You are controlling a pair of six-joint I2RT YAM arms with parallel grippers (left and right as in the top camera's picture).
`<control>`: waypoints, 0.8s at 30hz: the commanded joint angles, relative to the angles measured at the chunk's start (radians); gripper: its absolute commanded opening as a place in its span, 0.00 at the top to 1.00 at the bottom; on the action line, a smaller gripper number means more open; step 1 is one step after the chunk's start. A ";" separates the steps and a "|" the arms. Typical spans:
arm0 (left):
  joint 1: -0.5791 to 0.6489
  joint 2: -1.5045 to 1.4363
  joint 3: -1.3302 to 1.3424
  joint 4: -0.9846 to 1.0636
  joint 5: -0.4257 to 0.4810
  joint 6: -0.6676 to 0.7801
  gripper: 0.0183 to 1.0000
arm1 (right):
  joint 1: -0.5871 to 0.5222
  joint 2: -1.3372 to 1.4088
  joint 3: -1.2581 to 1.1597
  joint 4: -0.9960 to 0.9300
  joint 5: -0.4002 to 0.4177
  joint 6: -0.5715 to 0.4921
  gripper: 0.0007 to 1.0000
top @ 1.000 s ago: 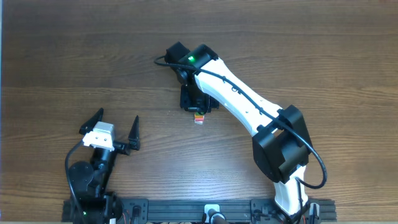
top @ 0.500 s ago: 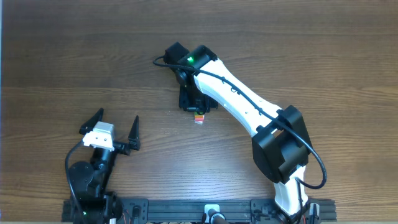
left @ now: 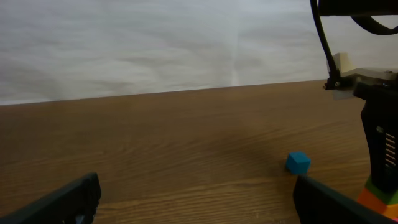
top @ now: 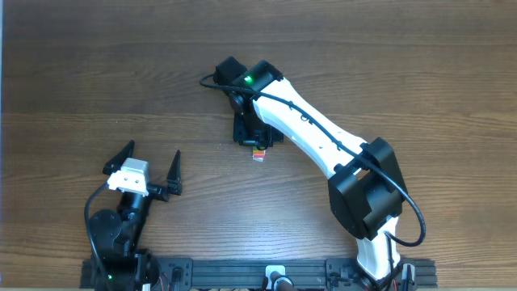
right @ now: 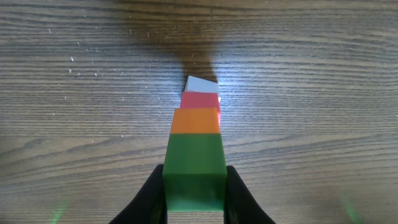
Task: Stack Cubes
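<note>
The biggest risk, judging from how things sit, is the whole tower going over. The right gripper (right: 194,196) has the green cube (right: 194,163) right on top of the orange cube (right: 196,121), with the red cube (right: 200,99) under that and the white cube (right: 202,84) at the bottom. From the wrist view the lower ones don't look perfectly lined up, and the white one seems a bit twisted. If the green one isn't seated flat (can't tell if it's touching or a hair above), letting go could drop it crooked. If one finger sticks or drags on release, or the arm pulls away sideways instead of straight up, that tall skinny stack probably tips.

The right arm's jaws are narrow, clamped on both sides of the green cube and touching nothing else as far as the view shows.

The tower stands about mid tabletop (top: 81,65). The left gripper (top: 153,151) is parked around 8 o'clock from it, well apart, with its jaws spread wide and holding nothing. The blue cube (left: 298,162) lies loose on the wood near the tower, not touching it, so it probably goes on last
</note>
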 commanded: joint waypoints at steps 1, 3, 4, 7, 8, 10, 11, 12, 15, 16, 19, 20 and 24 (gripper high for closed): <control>-0.005 -0.005 -0.006 0.001 -0.001 0.014 0.00 | 0.008 -0.025 -0.016 0.002 -0.009 -0.008 0.94; -0.005 -0.005 -0.006 0.001 -0.001 0.014 0.00 | 0.008 -0.025 -0.016 0.002 -0.009 -0.008 0.91; -0.005 -0.005 -0.006 0.001 -0.001 0.014 0.00 | 0.008 -0.025 -0.016 0.003 -0.009 -0.008 0.91; -0.005 -0.005 -0.006 0.001 -0.001 0.014 0.00 | 0.008 -0.025 -0.016 0.006 -0.009 -0.008 0.82; -0.005 -0.005 -0.006 0.001 -0.001 0.014 0.00 | 0.008 -0.025 -0.016 0.006 -0.009 -0.008 0.71; -0.005 -0.005 -0.006 0.001 -0.001 0.014 0.00 | 0.008 -0.025 -0.016 0.006 -0.009 -0.008 0.68; -0.005 -0.005 -0.006 0.001 -0.001 0.014 0.00 | 0.008 -0.025 -0.016 0.006 -0.009 -0.008 0.67; -0.005 -0.005 -0.006 0.001 -0.001 0.014 0.00 | 0.008 -0.025 -0.016 0.006 -0.009 -0.008 0.65; -0.005 -0.005 -0.006 0.001 -0.001 0.014 0.00 | 0.008 -0.025 -0.016 0.007 -0.009 -0.008 0.62; -0.005 -0.005 -0.006 0.001 -0.001 0.014 0.00 | 0.008 -0.025 -0.016 0.008 -0.009 -0.008 0.60; -0.005 -0.005 -0.006 0.001 -0.001 0.014 0.00 | 0.008 -0.025 -0.016 0.010 -0.009 -0.012 0.54; -0.005 -0.005 -0.006 0.001 -0.001 0.014 0.00 | 0.008 -0.025 -0.016 0.010 -0.009 -0.012 0.49; -0.005 -0.005 -0.006 0.001 -0.001 0.014 0.00 | 0.005 -0.026 -0.014 0.014 -0.010 -0.023 0.37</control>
